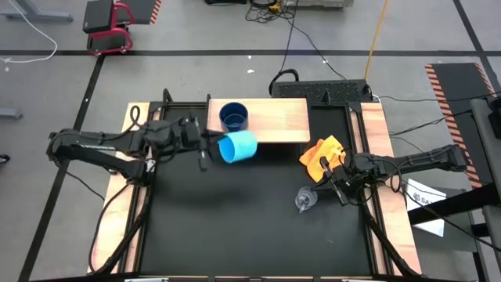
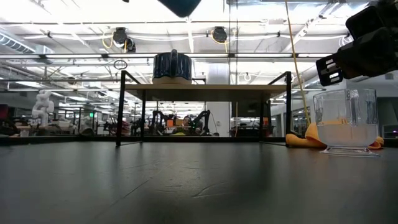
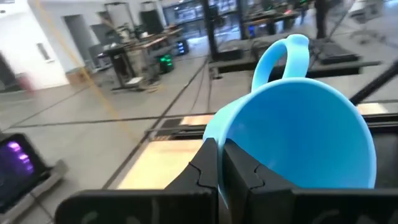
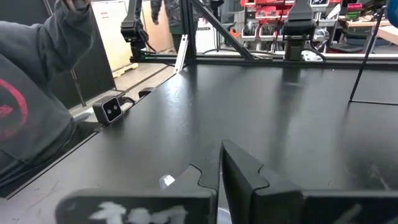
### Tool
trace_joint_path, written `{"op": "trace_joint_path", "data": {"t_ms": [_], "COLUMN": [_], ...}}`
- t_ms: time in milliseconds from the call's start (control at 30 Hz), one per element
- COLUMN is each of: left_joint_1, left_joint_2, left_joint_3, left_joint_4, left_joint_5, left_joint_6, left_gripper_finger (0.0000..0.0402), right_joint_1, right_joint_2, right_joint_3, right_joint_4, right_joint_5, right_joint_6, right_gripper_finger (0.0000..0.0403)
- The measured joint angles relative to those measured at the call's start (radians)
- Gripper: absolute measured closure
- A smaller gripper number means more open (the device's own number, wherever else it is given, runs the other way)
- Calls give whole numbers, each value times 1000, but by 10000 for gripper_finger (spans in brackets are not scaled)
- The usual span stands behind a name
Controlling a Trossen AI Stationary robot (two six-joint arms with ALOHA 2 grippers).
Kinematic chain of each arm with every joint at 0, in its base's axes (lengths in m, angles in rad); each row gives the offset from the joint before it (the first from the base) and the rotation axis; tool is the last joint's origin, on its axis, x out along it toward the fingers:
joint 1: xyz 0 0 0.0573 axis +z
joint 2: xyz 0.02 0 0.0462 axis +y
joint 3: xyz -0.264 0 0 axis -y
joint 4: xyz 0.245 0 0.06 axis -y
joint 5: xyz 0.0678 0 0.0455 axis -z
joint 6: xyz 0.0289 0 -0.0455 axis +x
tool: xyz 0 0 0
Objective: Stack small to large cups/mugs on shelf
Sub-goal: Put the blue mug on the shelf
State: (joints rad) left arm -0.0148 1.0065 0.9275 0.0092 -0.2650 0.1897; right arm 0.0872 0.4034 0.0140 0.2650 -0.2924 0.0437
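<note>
My left gripper (image 1: 207,146) is shut on the light sky-blue mug (image 1: 237,146), held in the air just off the shelf's near edge. In the low view only the mug's underside (image 2: 180,6) shows, at the top. The dark navy mug (image 1: 233,117) stands upright on the shelf's wooden top (image 1: 278,121), toward its left end; it also shows in the low view (image 2: 172,66). The clear glass cup (image 1: 305,200) stands upright on the black table (image 2: 345,124). My right gripper (image 1: 333,185) is shut and empty, just right of the glass cup. My left gripper holds the sky-blue mug by its rim (image 3: 214,134), the wall pinched between one finger inside (image 3: 249,177) and one outside (image 3: 202,171). The fingers come level from the table's left. The mug is lifted clear and tipped on its side, its mouth toward the gripper and its handle (image 3: 280,56) away from the fingers.
An orange-yellow cloth (image 1: 322,157) lies by the shelf's right end, far side of the glass cup. Pale wooden planks (image 1: 374,125) run along both table sides. A person in a dark sweatshirt (image 4: 37,93) stands beyond the table's edge.
</note>
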Motion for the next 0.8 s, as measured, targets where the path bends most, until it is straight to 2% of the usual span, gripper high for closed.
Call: {"op": "trace_joint_path", "data": {"t_ms": [167, 400, 600, 800], "left_joint_1": [117, 338, 539, 692], "left_joint_2": [8, 47, 154, 328], "left_joint_3": [97, 339, 512, 667], "left_joint_4": [-78, -270, -393, -500], "left_joint_5": [73, 226, 478, 647], "left_joint_6": [26, 75, 75, 107], "left_gripper_finger": [398, 398, 398, 398], "right_joint_1": [0, 0, 0, 0], "right_joint_2": [0, 0, 0, 0], "right_joint_3": [0, 0, 0, 0], "right_joint_4": [0, 0, 9, 16], "right_joint_5": [0, 0, 1, 3], "right_joint_6": [0, 0, -7, -4], "right_gripper_finger": [394, 394, 394, 394]}}
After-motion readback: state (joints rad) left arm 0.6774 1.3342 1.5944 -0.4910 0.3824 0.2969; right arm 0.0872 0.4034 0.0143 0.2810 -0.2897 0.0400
